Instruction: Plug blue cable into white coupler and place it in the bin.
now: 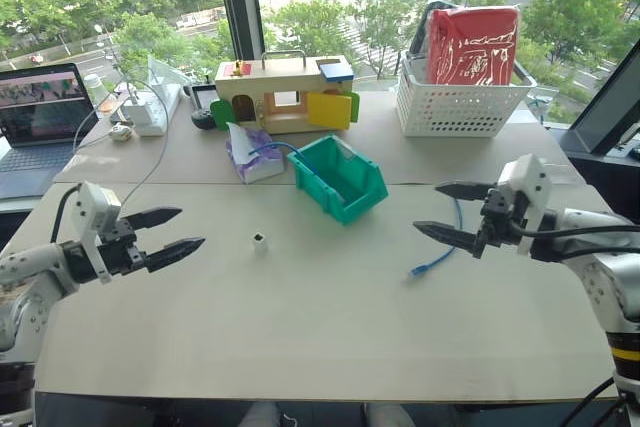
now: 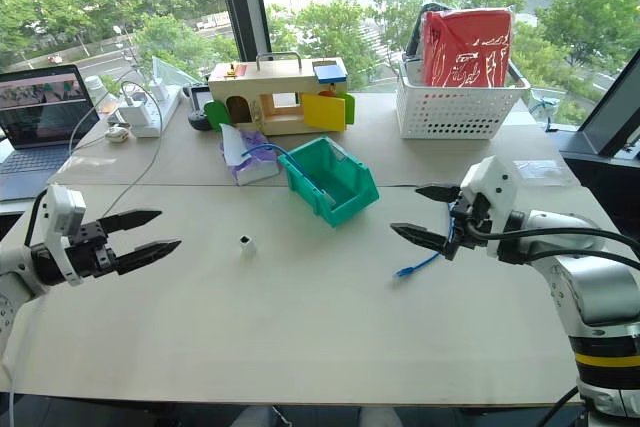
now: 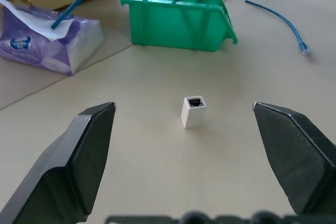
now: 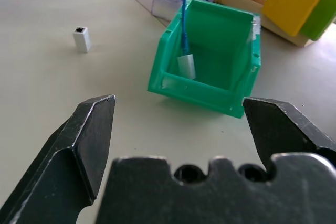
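Both jaws stand wide apart and hold nothing. Left gripper (image 1: 165, 232) hovers over the table (image 1: 300, 337) at its left side, fingers pointing toward the middle. The coupler (image 1: 259, 241) stands upright on the table just ahead of it, socket up; in the left wrist view it sits between the two fingers but beyond their tips, touching neither. Right gripper (image 1: 450, 214) hovers at the right side, pointing inward. The cable (image 1: 440, 252) lies loose on the table under and just beyond its lower finger, one plug end toward the near edge. The bin (image 1: 340, 179) rests at the middle, behind the coupler, well apart from both grippers. Another blue cable (image 4: 184, 11) with a white block hangs inside it, running over its back wall to a tissue pack (image 1: 250, 152).
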`<state>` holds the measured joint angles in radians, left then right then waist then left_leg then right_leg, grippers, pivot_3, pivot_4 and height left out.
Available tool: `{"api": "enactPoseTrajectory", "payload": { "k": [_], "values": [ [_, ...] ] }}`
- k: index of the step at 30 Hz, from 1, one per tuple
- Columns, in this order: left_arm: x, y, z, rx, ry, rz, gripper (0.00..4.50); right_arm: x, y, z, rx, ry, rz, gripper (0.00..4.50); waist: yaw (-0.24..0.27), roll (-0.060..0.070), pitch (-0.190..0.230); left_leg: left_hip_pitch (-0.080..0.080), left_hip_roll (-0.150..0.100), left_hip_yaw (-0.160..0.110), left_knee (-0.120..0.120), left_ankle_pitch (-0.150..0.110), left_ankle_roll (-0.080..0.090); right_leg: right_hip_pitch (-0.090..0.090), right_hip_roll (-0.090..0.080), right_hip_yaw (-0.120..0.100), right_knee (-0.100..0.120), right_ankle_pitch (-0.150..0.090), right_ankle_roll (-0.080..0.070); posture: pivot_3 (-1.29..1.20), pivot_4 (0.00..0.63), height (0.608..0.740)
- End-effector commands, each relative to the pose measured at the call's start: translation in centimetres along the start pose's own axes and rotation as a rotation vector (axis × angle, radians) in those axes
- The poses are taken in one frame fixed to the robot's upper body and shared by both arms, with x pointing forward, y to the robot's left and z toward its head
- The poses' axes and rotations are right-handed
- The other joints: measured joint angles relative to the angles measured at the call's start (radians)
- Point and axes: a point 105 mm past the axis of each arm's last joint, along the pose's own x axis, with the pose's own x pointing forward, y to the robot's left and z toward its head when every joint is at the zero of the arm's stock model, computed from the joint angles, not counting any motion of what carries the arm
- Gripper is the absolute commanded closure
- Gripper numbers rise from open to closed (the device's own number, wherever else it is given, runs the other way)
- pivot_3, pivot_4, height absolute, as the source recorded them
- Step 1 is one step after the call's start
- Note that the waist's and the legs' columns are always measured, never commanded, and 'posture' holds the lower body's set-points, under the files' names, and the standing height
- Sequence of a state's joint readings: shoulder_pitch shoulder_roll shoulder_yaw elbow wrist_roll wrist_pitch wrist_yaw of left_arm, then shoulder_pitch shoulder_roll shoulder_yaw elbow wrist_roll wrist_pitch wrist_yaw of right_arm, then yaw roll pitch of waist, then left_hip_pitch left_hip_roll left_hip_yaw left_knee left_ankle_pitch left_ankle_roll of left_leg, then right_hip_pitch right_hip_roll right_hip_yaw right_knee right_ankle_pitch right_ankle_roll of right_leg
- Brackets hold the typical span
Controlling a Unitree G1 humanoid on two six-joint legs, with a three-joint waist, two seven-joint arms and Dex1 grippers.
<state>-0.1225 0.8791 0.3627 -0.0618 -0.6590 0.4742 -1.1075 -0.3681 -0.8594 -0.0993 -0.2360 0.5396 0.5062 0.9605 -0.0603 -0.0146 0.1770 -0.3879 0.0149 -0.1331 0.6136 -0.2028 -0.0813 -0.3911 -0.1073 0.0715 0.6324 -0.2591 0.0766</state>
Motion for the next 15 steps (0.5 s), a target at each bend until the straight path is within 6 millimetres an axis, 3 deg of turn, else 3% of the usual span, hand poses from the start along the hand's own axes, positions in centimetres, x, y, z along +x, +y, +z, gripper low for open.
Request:
{"api": "enactPoseTrajectory", "payload": {
  "k": [1, 4, 8, 15],
  "values": [
    [0.6, -2.3, 1.4, 0.029, -0.016, -0.111, 0.00, 0.0, 2.0, -1.0, -0.064, 0.113, 0.102, 0.05, 0.003, -0.001, 0.000, 0.000, 0.000, 0.000, 0.000, 0.000, 0.000, 0.000, 0.000, 0.000, 0.000, 0.000, -0.001, 0.00, 0.150, 0.740],
    [1.4, -4.5, 2.5, 0.041, 0.004, -0.228, 0.00, -0.7, 2.3, -2.7, -0.081, 0.201, 0.133, 0.05, 0.007, -0.002, 0.001, -0.001, 0.000, 0.000, 0.000, 0.000, 0.000, -0.001, 0.000, 0.000, 0.000, 0.000, -0.001, 0.00, 0.150, 0.740],
    [2.6, -6.7, 4.0, 0.060, 0.020, -0.358, 0.00, -1.5, 0.9, -4.2, -0.155, 0.274, 0.113, 0.05, 0.007, -0.003, 0.002, -0.001, 0.000, 0.000, 0.001, 0.000, 0.000, -0.001, 0.000, 0.000, 0.000, 0.000, 0.001, 0.00, 0.150, 0.740],
    [4.7, -8.6, 5.2, 0.098, 0.073, -0.490, 0.00, -0.7, -0.9, -7.5, -0.216, 0.319, 0.150, 0.05, -0.008, -0.004, 0.003, 0.000, 0.000, 0.000, 0.002, 0.000, 0.000, 0.000, 0.000, 0.000, 0.001, -0.002, 0.004, 0.00, 0.150, 0.740]
  ]
}}
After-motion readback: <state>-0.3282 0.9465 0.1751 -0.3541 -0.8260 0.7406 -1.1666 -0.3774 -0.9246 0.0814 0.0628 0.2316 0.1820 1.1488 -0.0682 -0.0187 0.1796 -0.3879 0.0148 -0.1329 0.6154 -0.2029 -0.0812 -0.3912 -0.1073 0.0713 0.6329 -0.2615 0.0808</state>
